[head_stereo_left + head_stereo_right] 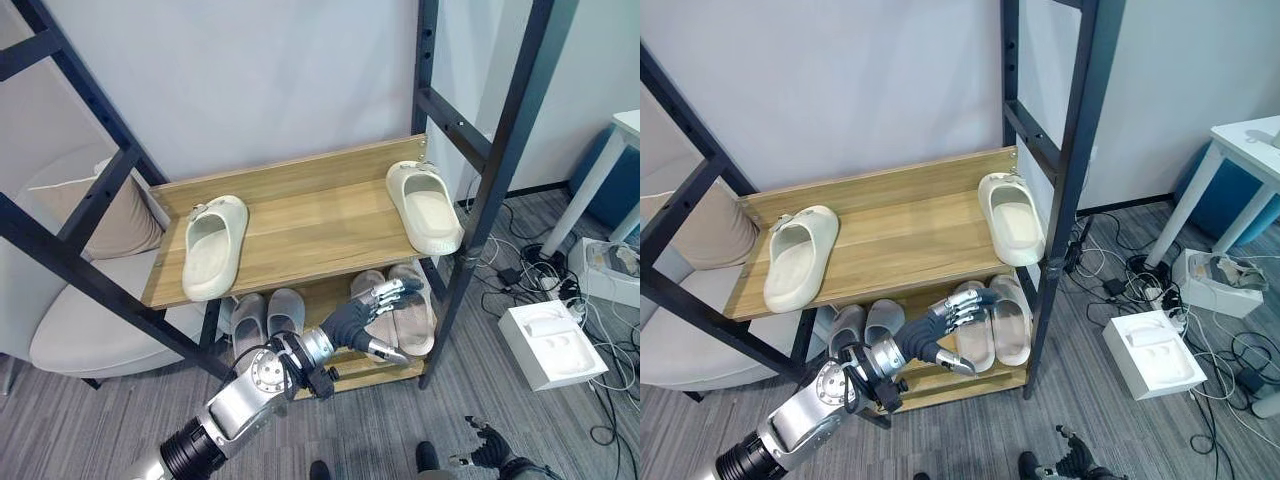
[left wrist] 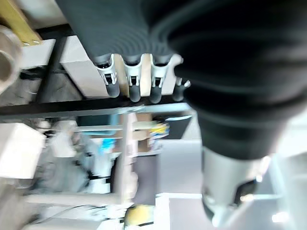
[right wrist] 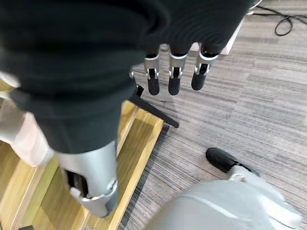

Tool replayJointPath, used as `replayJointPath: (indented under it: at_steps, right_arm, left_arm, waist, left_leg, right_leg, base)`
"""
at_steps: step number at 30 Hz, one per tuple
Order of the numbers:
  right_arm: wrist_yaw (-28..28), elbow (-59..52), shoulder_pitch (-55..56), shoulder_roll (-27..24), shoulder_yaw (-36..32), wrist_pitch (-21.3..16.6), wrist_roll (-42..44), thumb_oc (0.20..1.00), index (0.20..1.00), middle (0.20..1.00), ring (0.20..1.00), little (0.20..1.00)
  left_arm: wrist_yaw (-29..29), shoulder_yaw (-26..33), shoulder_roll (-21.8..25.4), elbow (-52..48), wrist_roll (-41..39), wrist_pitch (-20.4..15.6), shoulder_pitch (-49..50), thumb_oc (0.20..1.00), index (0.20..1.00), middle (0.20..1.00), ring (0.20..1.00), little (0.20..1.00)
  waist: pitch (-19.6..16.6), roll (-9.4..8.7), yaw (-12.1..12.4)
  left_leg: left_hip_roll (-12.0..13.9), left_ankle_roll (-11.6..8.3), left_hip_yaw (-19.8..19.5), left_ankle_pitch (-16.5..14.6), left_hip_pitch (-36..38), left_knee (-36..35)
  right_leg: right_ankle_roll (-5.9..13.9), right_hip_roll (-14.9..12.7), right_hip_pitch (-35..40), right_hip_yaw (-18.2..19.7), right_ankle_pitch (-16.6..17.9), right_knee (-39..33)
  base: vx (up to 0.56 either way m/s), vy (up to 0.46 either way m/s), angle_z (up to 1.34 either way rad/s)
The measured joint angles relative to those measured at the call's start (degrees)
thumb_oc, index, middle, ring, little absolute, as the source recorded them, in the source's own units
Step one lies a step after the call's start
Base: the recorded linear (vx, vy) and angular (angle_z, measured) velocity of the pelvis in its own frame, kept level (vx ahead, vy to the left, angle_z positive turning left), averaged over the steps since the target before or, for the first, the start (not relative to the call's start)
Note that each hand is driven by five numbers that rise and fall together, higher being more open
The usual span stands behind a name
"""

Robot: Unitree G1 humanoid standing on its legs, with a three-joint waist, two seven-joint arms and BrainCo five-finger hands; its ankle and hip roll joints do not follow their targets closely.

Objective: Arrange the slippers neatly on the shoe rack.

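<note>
You have the shoe rack [image 1: 300, 215] standing against the far wall. On its upper shelf, one slipper [image 1: 213, 245] lies at the left end and the other slipper [image 1: 425, 205] at the far right end, well apart. On the lower shelf, a pair of slippers [image 1: 265, 318] sits left and another pair [image 1: 405, 305] right. The left hand [image 1: 372, 318] reaches in under the upper shelf, over the right pair. The right hand [image 1: 490, 448] hangs near, low at right. A chair [image 1: 90, 330] with a cushion [image 1: 110, 215] stands left of the rack. On the floor to the right lies an open box [image 1: 552, 345], with a table leg [image 1: 590, 185] beyond.
</note>
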Motion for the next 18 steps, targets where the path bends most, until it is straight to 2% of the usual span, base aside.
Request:
replayJointPath:
  at_steps: [3, 4, 6, 7, 8, 10, 12, 13, 18]
  right_arm:
    - [-0.75, -1.3, 0.52, 1.44, 0.54, 0.38, -0.17, 1.0, 1.0, 1.0, 1.0, 1.0]
    - [-0.59, -4.4, 2.21, 1.27, 1.65, 0.25, -1.07, 1.0, 1.0, 1.0, 1.0, 1.0]
    - [-0.59, -3.1, 3.01, 2.25, 1.14, -0.63, -1.2, 1.0, 1.0, 1.0, 1.0, 1.0]
    - [-0.53, -3.26, 3.4, 1.93, 1.19, -0.27, -1.92, 1.0, 1.0, 1.0, 1.0, 1.0]
    - [-0.35, -9.14, 4.95, -0.26, 2.42, 0.32, -3.48, 1.0, 1.0, 1.0, 1.0, 1.0]
    - [-0.28, -8.53, 6.27, 0.39, 0.89, -1.57, -4.34, 1.0, 1.0, 1.0, 1.0, 1.0]
    - [0.64, 0.96, 4.82, 2.97, -1.5, -2.51, -1.69, 1.0, 1.0, 1.0, 1.0, 1.0]
    - [1.32, 1.3, 4.1, 2.27, -0.42, -0.29, -2.28, 1.0, 1.0, 1.0, 1.0, 1.0]
    - [1.87, -0.42, 4.31, 0.44, -0.46, -0.27, -2.05, 1.0, 1.0, 1.0, 1.0, 1.0]
  left_arm:
    - [1.28, 5.67, -1.24, -3.95, -3.71, 0.16, 0.44, 1.0, 1.0, 1.0, 1.0, 1.0]
    - [2.17, 8.94, -2.11, -6.27, -5.85, -0.18, 1.41, 1.0, 1.0, 1.0, 1.0, 1.0]
    - [3.22, 11.48, -3.44, -6.82, -7.77, -1.3, 0.61, 1.0, 1.0, 1.0, 1.0, 1.0]
    - [3.98, 11.99, -3.58, -6.84, -7.7, -1.88, 0.25, 1.0, 1.0, 1.0, 1.0, 1.0]
    - [4.88, 13.87, -3.48, -7.6, -7.72, -2.03, -0.31, 1.0, 1.0, 1.0, 1.0, 1.0]
    - [6.63, 15.7, -3.97, -7.87, -7.47, -3.38, -1.22, 1.0, 1.0, 1.0, 1.0, 1.0]
    - [8.08, 16.06, -2.38, -7.24, -7.09, -4.09, -4.32, 1.0, 1.0, 1.0, 1.0, 1.0]
    - [9.4, 18.13, -1.64, -7.46, -6.02, -5.37, -4.25, 1.0, 1.0, 1.0, 1.0, 1.0]
    - [13.37, 23.35, 2.26, -7.37, -1.45, -6.67, -4.25, 1.0, 1.0, 1.0, 1.0, 1.0]
  waist:
    - [-0.05, -0.08, 0.57]
    - [-0.06, -0.15, 1.02]
    - [-0.14, -0.27, 1.32]
    - [-0.16, -0.51, 1.19]
    - [-0.21, -0.49, 1.51]
    - [-0.04, -1.3, 0.49]
    - [-0.19, -2.04, 1.27]
    - [-0.21, -2.02, 1.49]
    - [-0.21, -2.16, 1.84]
  left_leg:
    - [-0.02, -0.02, -0.79, 0.14, 0.09, 0.02]
    - [0.02, -0.03, -0.82, 0.06, 0.13, 0.02]
    - [-0.09, 0.28, -0.92, 0.29, 0.17, 0.02]
    - [-0.14, 0.22, -0.81, 0.33, 0.17, 0.04]
    - [-0.23, 0.22, -0.84, 0.34, 0.14, 0.03]
    - [-0.14, -0.11, -0.84, 0.56, 0.42, 0.05]
    - [-0.1, -0.17, -1.21, 0.46, 0.9, 0.01]
    - [-0.15, -0.35, -1.16, 0.15, 1.02, 0.01]
    - [-0.17, 0.0, -1.66, -0.01, 0.94, 0.02]
  right_leg:
    - [0.33, -0.04, 0.72, -1.24, -0.25, 0.01]
    - [0.41, 0.0, 0.81, -1.31, -0.31, 0.0]
    - [0.47, -0.08, 0.95, -1.36, -0.29, 0.01]
    - [0.51, -0.09, 0.88, -1.28, -0.3, 0.01]
    - [0.55, -0.17, 0.84, -1.32, -0.28, 0.02]
    - [0.54, -0.13, 1.02, -1.26, -0.31, 0.0]
    - [0.56, 0.03, 1.92, -1.54, -0.52, 0.05]
    - [0.61, -0.08, 1.74, -1.35, -0.5, 0.03]
    - [0.59, -0.12, 1.96, -1.58, -0.51, 0.0]
  base:
    - [-0.01, 0.01, 0.19]
    - [0.0, 0.009, 0.1]
    - [0.0, 0.0, 0.0]
    - [0.0, 0.0, 0.0]
    - [0.0, -0.002, -0.05]
    - [0.0, 0.001, 0.0]
    - [0.0, 0.001, 0.05]
    - [0.01, -0.001, -0.07]
    - [0.02, -0.002, 0.04]
